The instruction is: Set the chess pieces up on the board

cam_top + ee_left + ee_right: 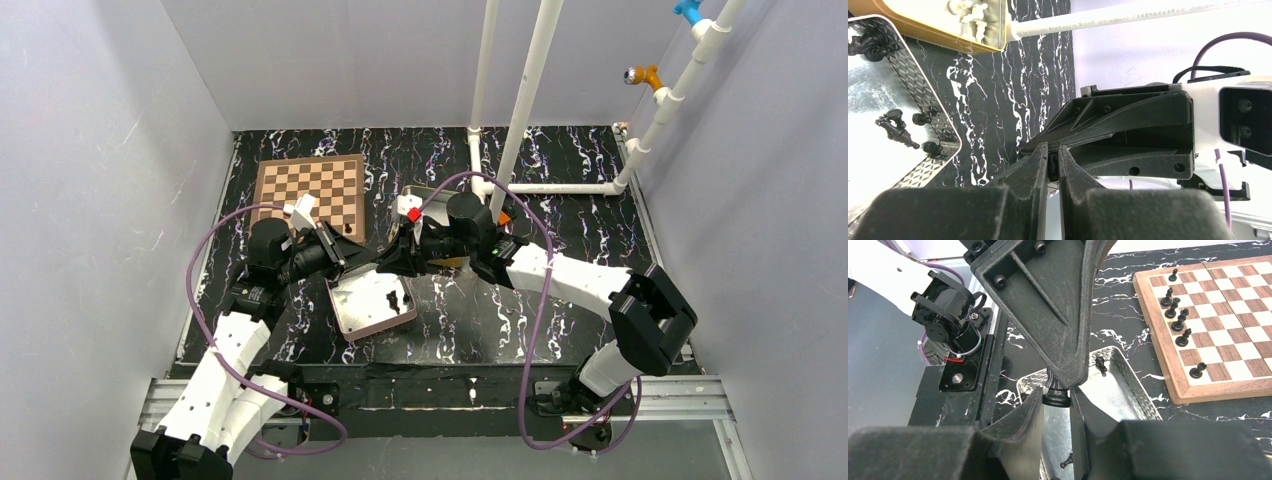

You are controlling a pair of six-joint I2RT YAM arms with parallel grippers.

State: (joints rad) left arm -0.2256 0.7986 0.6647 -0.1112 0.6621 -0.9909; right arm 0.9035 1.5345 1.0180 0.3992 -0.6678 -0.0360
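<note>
Basically a two-handed hold: 1 black piece (1054, 399) sits between both arms, above the silver tin (1140, 395). The L gripper (1053, 152) is closed tight on it. The R gripper (1055, 391) pinches its round base from the sides, jaws only partly apart.

Counts:
- Board (1243, 335): 6 black chess pieces (1179, 320) upright, in a loose line along the edge nearest the tin. 1 stands apart at the near corner and 1 at the far end.
- Silver tin: the R wrist cam shows 2 pieces lying in it. The L wrist cam shows 3 loose ones plus a clump in the corner I can't count.
- Gold tin (923, 30): a small heap of white pieces (968, 15), no. unclear.
- Tins: 2 total. Arms: 2.

Around: black marbled tabletop (998, 100) and grey side walls. The board lies flat at the far L, with the silver tin between it and the arm bases, just off the board's near corner. The gold tin is farther back, its edge touching a white pipe (1098, 20) that lies on the table. More white pipes stand upright behind it. A purple cable (1228, 37) loops off each wrist.

In the way: each gripper blocks part of the other's cam, so the piece's top is hidden and I can't tell its type.

Writing: fine print runs along the white pipe, too small to read.
</note>
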